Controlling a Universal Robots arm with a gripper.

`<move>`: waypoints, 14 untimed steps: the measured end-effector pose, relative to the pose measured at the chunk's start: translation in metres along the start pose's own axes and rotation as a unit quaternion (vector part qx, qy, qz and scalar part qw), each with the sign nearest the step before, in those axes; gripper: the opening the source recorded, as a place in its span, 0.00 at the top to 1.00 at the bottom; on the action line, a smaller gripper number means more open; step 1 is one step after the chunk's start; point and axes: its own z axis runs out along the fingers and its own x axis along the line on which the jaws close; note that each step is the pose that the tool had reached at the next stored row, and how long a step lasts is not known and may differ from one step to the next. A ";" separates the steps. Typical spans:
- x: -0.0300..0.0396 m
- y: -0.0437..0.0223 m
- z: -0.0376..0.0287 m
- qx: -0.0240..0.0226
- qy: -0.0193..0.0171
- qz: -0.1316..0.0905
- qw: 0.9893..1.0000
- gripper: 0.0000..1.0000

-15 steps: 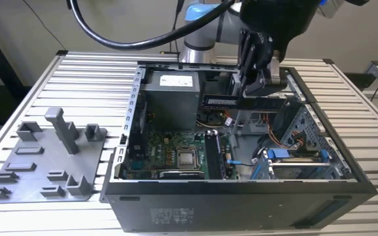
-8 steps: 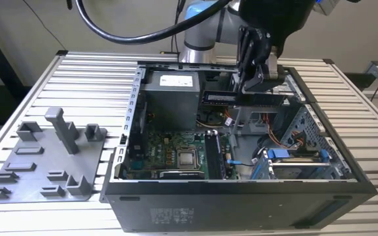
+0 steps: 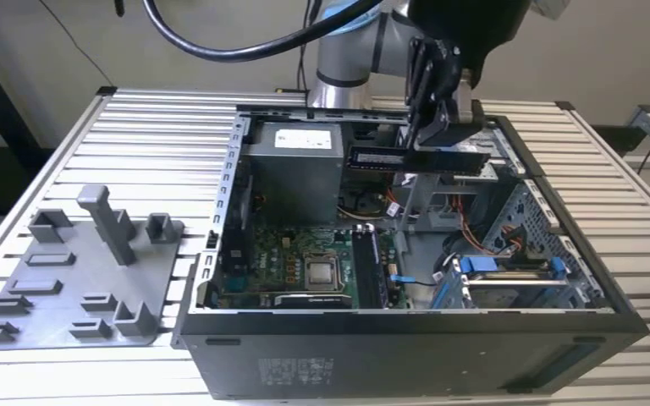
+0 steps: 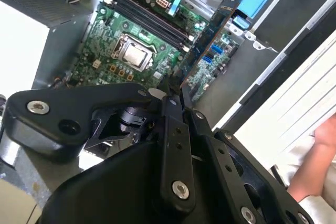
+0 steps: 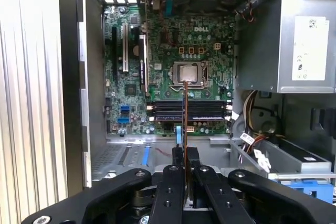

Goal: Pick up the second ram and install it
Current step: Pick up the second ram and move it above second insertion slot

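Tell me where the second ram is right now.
In the exterior view, the second ram is clamped in the gripper, above the open computer case, near the power supply.

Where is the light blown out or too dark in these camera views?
In the second wrist view the table burns out to plain white; in the first wrist view the motherboard is evenly lit; in the exterior view the gripper, shut on the second ram, is a dark mass against the pale wall.
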 end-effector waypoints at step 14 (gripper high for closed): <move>-0.0397 0.0008 0.0041 0.005 0.000 0.000 1.000 0.86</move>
